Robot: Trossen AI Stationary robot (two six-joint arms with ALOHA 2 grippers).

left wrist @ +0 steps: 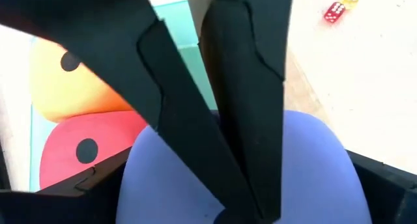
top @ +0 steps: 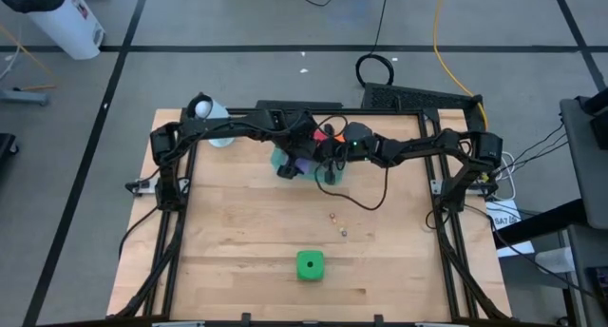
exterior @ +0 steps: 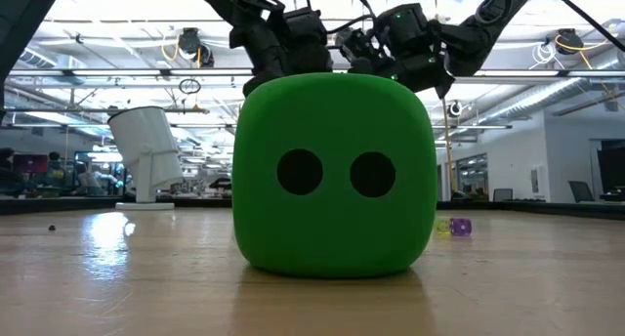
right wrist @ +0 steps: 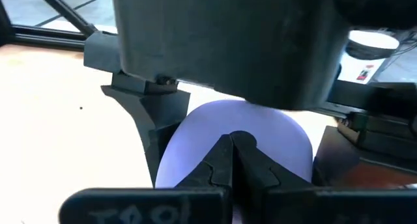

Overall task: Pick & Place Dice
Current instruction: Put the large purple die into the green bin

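Both arms meet over the teal tray (top: 282, 160) at the table's far middle. A purple die (left wrist: 313, 159) sits between my left gripper's (top: 296, 162) two fingers. My right gripper (right wrist: 232, 146) is shut, with its tips against the same die. The orange die (left wrist: 78, 87) and the red die (left wrist: 71, 152) lie side by side in the tray behind it. The green die (top: 310, 265) rests on one face on the bare wood near the table's near edge, its two-pip face turned toward the low camera (exterior: 335, 173). A second big purple die does not show. My left gripper is open, with the purple die between its two fingers (right wrist: 156, 126), one on each of two opposite sides (left wrist: 140, 185). Whether the die is lifted clear of the tray cannot be told. My right gripper's shut fingertips (right wrist: 221, 160) lie against the die's rounded face (right wrist: 215, 120), coming from the table's right.
Tiny dice (top: 333, 216) lie on the wood between the tray and the green die. One red tiny die (left wrist: 333, 12) shows past the purple die. A white container (top: 203, 108) stands at the far left corner. A black cable (top: 366, 201) loops over the table.
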